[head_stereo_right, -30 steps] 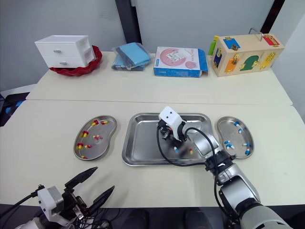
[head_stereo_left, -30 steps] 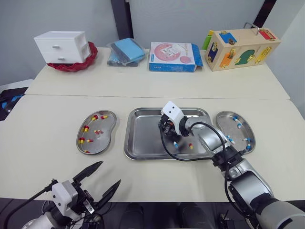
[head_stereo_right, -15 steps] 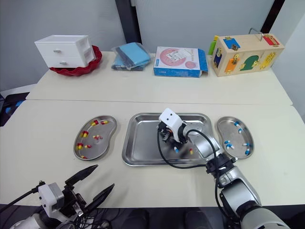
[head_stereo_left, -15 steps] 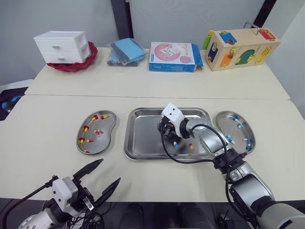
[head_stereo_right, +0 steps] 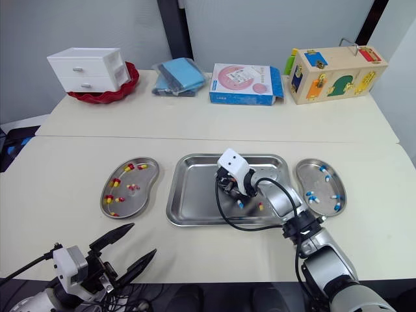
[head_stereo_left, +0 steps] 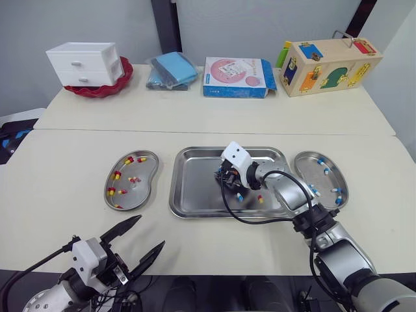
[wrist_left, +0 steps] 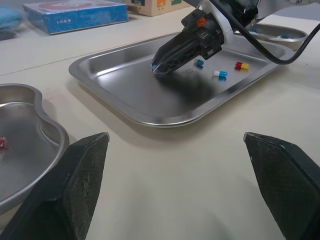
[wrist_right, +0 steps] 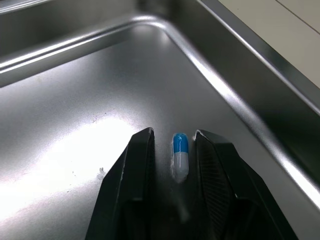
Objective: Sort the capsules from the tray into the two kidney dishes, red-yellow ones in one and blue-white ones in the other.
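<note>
A: What is seen from the head?

B: The tray [head_stereo_left: 195, 192] is set mid-desk [head_stereo_left: 65, 175], between two dishes. Red-yellow capsules [head_stereo_left: 117, 175] are gathered in the left dish [head_stereo_left: 144, 188], and blue-white capsules [head_stereo_left: 323, 170] in the right dish [head_stereo_left: 325, 183]. The right pincer [head_stereo_left: 223, 177] is lowered into the tray, near its middle. Just beside it, one blue-white piece [head_stereo_left: 239, 196] and one red-yellow piece [head_stereo_left: 260, 199] are lying loose. The left pincer [head_stereo_left: 140, 242] is held low at the desk's near edge, spread wide, with nothing in it.

A: And from the left wrist?

B: Its fingers [wrist_left: 75, 190] are shown far apart, with bare desk between them. Ahead, the right pincer's tip is pressed to the tray floor, and three loose capsules are lying past it. The left dish's rim is caught at the side.

A: And from the right wrist?

B: A blue-white capsule [wrist_right: 180, 156] is seen lying on the tray floor, between the right fingers [wrist_right: 140, 175]. The pincer is released. Its fingers are only narrowly parted, and a slim gap is left on each side of the capsule, so it is framed and not gripped. The tray's raised wall is seen close ahead.
</note>
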`<state>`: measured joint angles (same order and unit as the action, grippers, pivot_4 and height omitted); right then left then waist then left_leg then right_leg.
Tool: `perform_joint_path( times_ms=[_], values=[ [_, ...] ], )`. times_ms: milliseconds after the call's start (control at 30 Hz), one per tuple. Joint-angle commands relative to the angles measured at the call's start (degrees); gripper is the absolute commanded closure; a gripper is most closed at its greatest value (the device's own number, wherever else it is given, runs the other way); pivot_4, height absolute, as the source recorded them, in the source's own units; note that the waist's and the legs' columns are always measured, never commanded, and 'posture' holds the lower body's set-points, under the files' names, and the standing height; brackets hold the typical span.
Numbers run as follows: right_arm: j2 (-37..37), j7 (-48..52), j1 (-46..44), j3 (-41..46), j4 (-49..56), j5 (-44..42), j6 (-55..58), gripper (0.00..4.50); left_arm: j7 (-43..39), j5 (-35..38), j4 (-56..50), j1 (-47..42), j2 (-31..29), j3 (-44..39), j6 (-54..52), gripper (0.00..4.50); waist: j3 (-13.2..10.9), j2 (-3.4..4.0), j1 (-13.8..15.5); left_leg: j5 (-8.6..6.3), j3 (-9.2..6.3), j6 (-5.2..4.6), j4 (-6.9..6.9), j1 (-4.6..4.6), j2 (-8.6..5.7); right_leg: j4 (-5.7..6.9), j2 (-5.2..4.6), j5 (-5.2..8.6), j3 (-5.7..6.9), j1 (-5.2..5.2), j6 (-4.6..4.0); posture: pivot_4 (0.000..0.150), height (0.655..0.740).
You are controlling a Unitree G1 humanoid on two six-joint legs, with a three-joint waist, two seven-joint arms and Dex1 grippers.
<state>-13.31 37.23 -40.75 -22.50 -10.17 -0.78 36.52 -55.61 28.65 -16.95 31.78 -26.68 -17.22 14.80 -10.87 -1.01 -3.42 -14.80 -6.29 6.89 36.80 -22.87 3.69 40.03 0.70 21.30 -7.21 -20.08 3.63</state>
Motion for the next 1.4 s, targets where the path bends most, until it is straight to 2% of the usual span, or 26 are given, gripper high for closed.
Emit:
perform_joint_path(
  times_ms=[33, 67, 167, 267, 300, 500, 633, 800, 967, 1167, 1400],
  values=[
    [-0.3, -0.1, 0.5, 0.5, 1.7, 0.5, 0.7, 3.13, 0.4, 1.0, -2.5, 0.2, -0.5, -0.4, -0.3, 0.0, 0.0, 0.0, 0.0, 0.0, 0.0, 0.0, 0.0, 0.0, 0.0, 0.0, 0.0, 0.0, 0.0, 0.0, 0.0, 0.15, 0.74],
    [-0.4, -0.2, 0.6, 0.5, 1.8, 0.6, 0.9, 3.13, 0.5, 1.0, -2.7, 0.2, -0.5, -0.4, -0.5, 0.0, 0.0, 0.0, 0.0, 0.0, 0.0, 0.0, 0.0, 0.0, 0.0, 0.0, 0.0, 0.0, 0.0, 0.0, 0.0, 0.15, 0.74],
    [-0.5, -0.1, 0.8, 0.6, 2.1, 0.5, 1.1, 3.58, 0.4, 1.1, -3.0, 0.3, -0.6, -0.5, -0.7, 0.0, 0.0, 0.0, 0.0, 0.0, 0.0, 0.0, 0.0, 0.0, 0.0, 0.0, 0.0, 0.0, 0.0, 0.0, 0.0, 0.15, 0.74],
    [-0.5, -0.1, 0.9, 0.7, 2.3, 0.5, 1.0, 4.36, 0.3, 1.0, -3.1, 0.3, -0.7, -0.4, -0.7, 0.0, 0.0, 0.0, 0.0, 0.0, 0.0, 0.0, 0.0, 0.0, 0.0, 0.0, 0.0, 0.0, 0.0, 0.0, 0.0, 0.15, 0.74],
    [-0.6, 0.0, 0.9, 0.8, 2.5, 0.4, 1.0, 4.47, 0.3, 1.0, -3.2, 0.3, -0.7, -0.4, -0.7, 0.0, 0.0, 0.0, 0.0, 0.0, 0.0, 0.0, 0.0, 0.0, 0.0, 0.0, 0.0, 0.0, 0.0, 0.0, 0.0, 0.15, 0.74],
    [-0.6, 0.1, 0.3, 1.8, 4.8, -0.3, 1.4, 4.47, -0.4, 1.5, -3.5, -0.1, -1.5, -0.4, -1.0, 0.0, 0.0, 0.0, 0.0, 0.0, 0.0, 0.0, 0.0, 0.0, 0.0, 0.0, 0.0, 0.0, 0.0, 0.0, 0.0, 0.15, 0.74],
    [-2.4, 1.5, 0.5, 5.2, 11.6, -3.3, 4.4, 4.47, -3.7, 2.2, -4.1, -0.4, -3.8, 0.6, -1.0, 0.0, 0.0, 0.07, 0.1, 0.0, 0.0, 0.0, -0.01, -0.03, 0.0, 0.0, 0.0, 0.0, 0.0, -0.03, 0.0, 0.15, 0.74],
    [-11.8, 5.8, 7.0, 13.8, 28.4, -9.8, 8.8, 4.47, -9.7, 2.1, -3.5, -2.6, -6.5, 3.6, 0.7, 0.0, -0.1, 0.1, 1.0, 0.0, -0.01, 0.0, -0.06, -0.12, -0.02, -0.14, -0.02, 0.0, 0.03, -0.03, 0.0, 0.15, 0.74],
    [-23.9, 8.9, 18.0, 28.5, 38.5, -15.8, 13.0, 4.47, -12.6, 3.0, -2.7, -6.5, -7.6, 6.1, -0.7, 0.0, -0.1, 0.17, 1.5, 0.0, 0.03, -0.01, -0.11, -0.1, -0.02, -0.16, -0.02, 0.01, 0.01, -0.01, -0.01, 0.15, 0.74],
    [-33.9, 10.8, 33.0, 43.4, 37.4, -17.4, 12.3, 4.47, -16.2, 3.9, -1.7, -8.0, -8.7, 7.7, -0.8, 0.0, -0.1, 0.17, 1.3, -0.01, 0.1, -0.02, -0.11, -0.06, -0.03, -0.2, -0.02, 0.02, -0.05, 0.03, -0.01, 0.15, 0.74],
    [-33.4, 8.0, 37.8, 45.4, 34.1, -17.0, 9.1, 4.47, -17.1, 3.9, -0.3, -9.6, -8.6, 8.2, -0.8, 0.0, -0.1, 0.17, 0.3, 0.0, 0.13, -0.02, -0.02, 0.05, -0.03, -0.11, -0.01, 0.01, -0.11, 0.14, -0.01, 0.15, 0.74]
  ],
)
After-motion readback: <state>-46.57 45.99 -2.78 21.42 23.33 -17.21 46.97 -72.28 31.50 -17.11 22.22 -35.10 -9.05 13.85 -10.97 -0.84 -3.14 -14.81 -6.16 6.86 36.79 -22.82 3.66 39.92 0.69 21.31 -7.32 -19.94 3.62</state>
